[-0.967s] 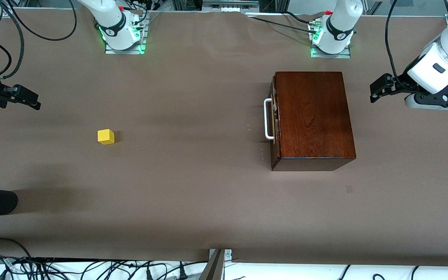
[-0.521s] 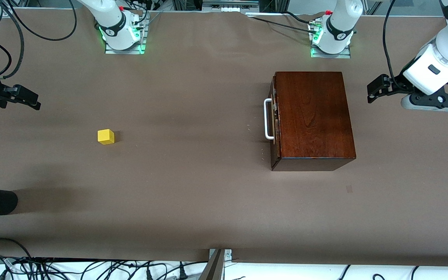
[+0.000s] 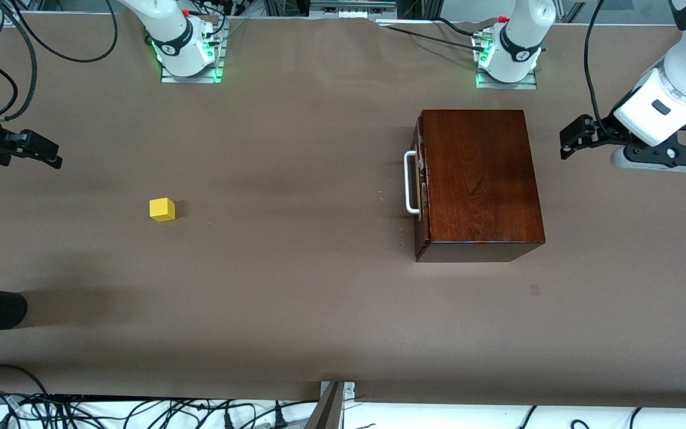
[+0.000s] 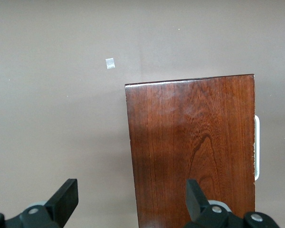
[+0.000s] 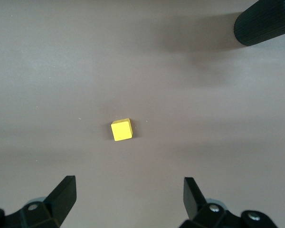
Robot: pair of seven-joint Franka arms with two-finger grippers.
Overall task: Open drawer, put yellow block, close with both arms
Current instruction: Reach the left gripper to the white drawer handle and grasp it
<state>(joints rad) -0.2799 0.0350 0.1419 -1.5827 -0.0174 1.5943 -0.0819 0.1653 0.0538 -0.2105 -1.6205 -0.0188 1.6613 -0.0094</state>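
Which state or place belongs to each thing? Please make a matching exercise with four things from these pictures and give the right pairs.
Things:
1. small bright yellow block
2. drawer of the dark mahogany box, with white bar handle
3. left gripper
4. right gripper

States or places:
A. shut, flush in the box
B. open, in the air beside the box, holding nothing
C. lying alone on the brown table
D. open, in the air at the right arm's end of the table

Pairs: 1-C, 2-A, 3-B, 4-D
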